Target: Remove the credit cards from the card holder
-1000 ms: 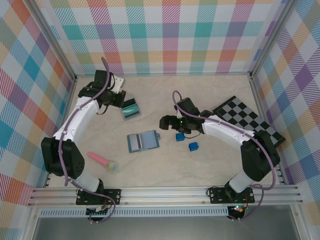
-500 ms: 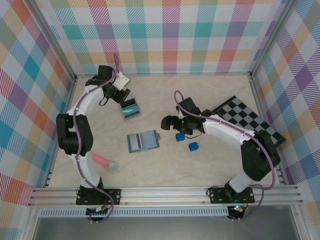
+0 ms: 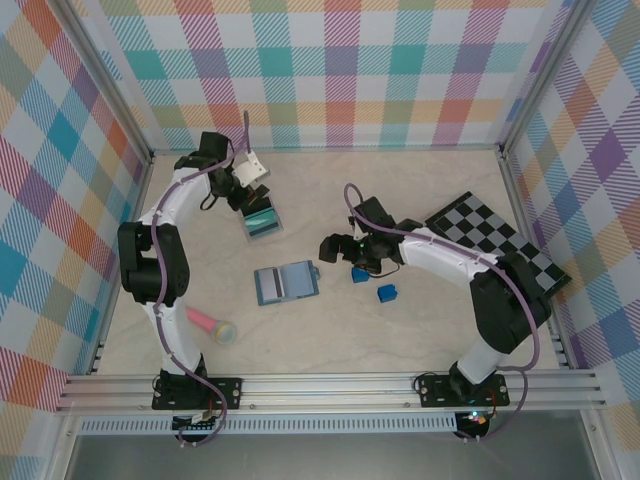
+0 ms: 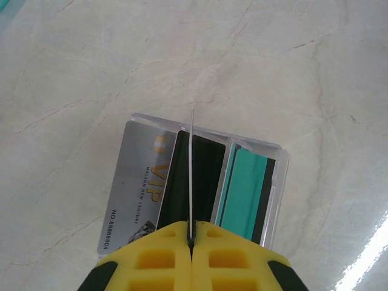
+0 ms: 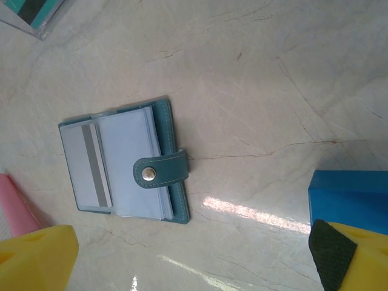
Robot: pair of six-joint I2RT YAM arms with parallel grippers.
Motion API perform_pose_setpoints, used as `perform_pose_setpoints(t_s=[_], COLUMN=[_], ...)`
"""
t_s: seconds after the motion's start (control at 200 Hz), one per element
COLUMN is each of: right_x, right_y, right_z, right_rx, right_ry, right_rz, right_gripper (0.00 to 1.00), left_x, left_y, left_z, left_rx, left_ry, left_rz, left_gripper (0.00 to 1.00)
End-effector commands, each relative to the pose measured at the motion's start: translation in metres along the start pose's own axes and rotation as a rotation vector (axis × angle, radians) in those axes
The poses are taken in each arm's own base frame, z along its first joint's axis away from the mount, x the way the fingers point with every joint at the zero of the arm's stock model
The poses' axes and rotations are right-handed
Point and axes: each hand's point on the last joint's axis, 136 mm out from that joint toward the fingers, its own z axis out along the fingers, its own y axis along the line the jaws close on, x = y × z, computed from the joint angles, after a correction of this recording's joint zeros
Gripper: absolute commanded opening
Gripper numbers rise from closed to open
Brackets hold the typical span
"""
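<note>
The slate-blue card holder (image 3: pixel 286 283) lies open in the middle of the table. In the right wrist view, the card holder (image 5: pixel 124 167) has its snap tab folded over and a grey-striped card (image 5: pixel 88 163) in its left pocket. My left gripper (image 4: pixel 191 233) is shut on a thin card (image 4: pixel 191 163) seen edge-on, held above a clear case (image 4: pixel 279 176). On that case lie a silver VIP card (image 4: pixel 136 188) and a teal card (image 4: pixel 245 188). My right gripper (image 5: pixel 194 267) is open above the table, to the right of the holder. From above, the left gripper (image 3: pixel 250 190) hangs at the back left.
Two blue cubes (image 3: pixel 359 273) (image 3: pixel 386 293) sit just right of the holder; one cube (image 5: pixel 348 194) lies by my right finger. A black-and-grey checkerboard (image 3: pixel 490 235) lies at the right. A pink and yellow object (image 3: pixel 205 323) rests at the front left. Plaid walls enclose the table.
The left arm has come down lower and its wrist has turned, still over the cards at the back left. The right arm has barely moved.
</note>
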Motion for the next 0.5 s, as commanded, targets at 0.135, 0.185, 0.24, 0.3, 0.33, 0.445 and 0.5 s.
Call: perform_pose_setpoints(t_s=[0.135,0.185,0.24,0.3,0.33,0.445,0.5], right_x=[-0.011,-0.012,-0.012,-0.012,-0.012,-0.012,-0.012], right_y=[0.013,0.013,0.012,0.010,0.009,0.009,0.010], right_z=[-0.002,-0.003,-0.003,-0.004,-0.003,-0.001,0.001], right_rx=[-0.032,-0.026,-0.019,-0.011,-0.007,-0.007,-0.008], right_ry=[-0.008,-0.009,-0.010,-0.013,-0.012,-0.008,-0.002], right_rz=[0.011,0.011,0.011,0.013,0.013,0.016,0.018], right_gripper=[1.00,1.00,1.00,1.00,1.00,1.00,1.00], left_x=[0.015,0.018,0.023,0.026,0.028,0.031,0.034], left_y=[0.003,0.003,0.004,0.004,0.004,0.004,0.003], left_z=[0.011,0.014,0.017,0.019,0.020,0.023,0.026], left_rx=[-0.001,-0.001,-0.002,0.002,0.004,0.004,0.013], left_ry=[0.037,0.052,0.076,0.095,0.101,0.113,0.121], left_rz=[0.049,0.051,0.049,0.053,0.052,0.046,0.043], left_gripper=[0.00,0.00,0.00,0.00,0.00,0.00,0.00])
